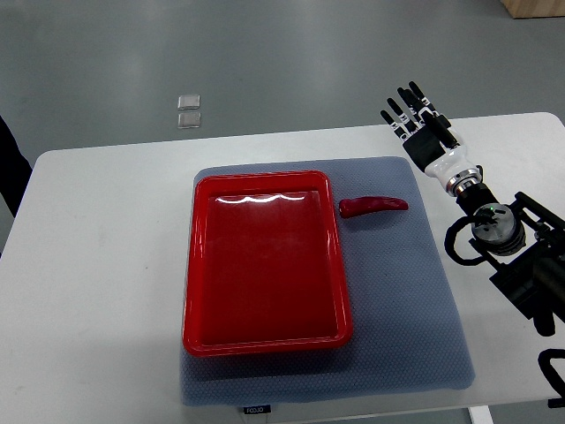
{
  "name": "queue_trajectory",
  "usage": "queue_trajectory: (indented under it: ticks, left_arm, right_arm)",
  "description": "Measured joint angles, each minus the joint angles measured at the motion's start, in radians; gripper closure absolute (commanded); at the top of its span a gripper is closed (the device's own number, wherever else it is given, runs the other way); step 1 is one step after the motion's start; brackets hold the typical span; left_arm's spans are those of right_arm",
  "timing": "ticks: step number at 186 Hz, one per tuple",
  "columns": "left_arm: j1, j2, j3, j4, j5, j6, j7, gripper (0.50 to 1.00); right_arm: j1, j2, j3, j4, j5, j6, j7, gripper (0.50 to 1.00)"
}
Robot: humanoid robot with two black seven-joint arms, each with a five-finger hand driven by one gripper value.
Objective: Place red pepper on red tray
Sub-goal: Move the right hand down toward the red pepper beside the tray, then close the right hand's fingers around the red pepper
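While the red pepper point(373, 207) lies on the grey mat point(402, 291), just beside the upper right corner of the red tray point(196, 265), the task is judged not yet begun: the tray holds nothing. Pepper and tray sit on the same mat, which probably marks out the work area and keeps both from sliding on the white table point(97, 265). With its stem end toward the tray and its tip at 3 o'clock, the pepper lies crosswise to the tray's long side, so a short carry toward 9 o'clock would bring it over the rim. The right hand point(419, 124) rests above the table's far edge, at about 1 o'clock from the pepper and well apart from it. Its fingers are stretched out and spread, pointing toward 11 o'clock, and they hold nothing. The forearm runs back toward 4 o'clock and leaves by the right edge. Only a bit of the left arm appears, at the left edge.
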Motion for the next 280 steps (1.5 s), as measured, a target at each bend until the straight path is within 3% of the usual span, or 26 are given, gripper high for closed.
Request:
queue_trajectory:
  ticks: [80,124,166,200,226,280]
  left_arm:
    - [0.000,0.000,0.000,0.002,0.000,0.000,0.000,0.500]
    - [-0.001,0.000,0.001,0.003,0.000,0.000,0.000,0.500]
    - [-0.001,0.000,0.001,-0.002,0.000,0.000,0.000,0.500]
    - [-0.002,0.000,0.002,-0.004,0.001,0.000,0.000,0.500]
    - [-0.002,0.000,0.001,-0.003,0.001,0.000,0.000,0.500]
    - [-0.002,0.000,-0.001,-0.002,0.001,0.000,0.000,0.500]
  right_arm:
    - [0.025,-0.006,-0.050,0.003,-0.112,0.017,-0.009,0.587]
    - [0.114,-0.140,-0.170,0.053,-0.581,0.118,-0.027,0.587]
    - [0.177,-0.330,-0.293,0.300,-1.156,0.159,-0.025,0.591]
    - [0.145,-0.329,-0.330,0.400,-1.406,0.051,-0.025,0.593]
    - [0.126,-0.292,-0.373,0.405,-1.481,-0.048,-0.025,0.595]
    - [0.129,-0.285,-0.456,0.358,-1.530,-0.167,-0.025,0.611]
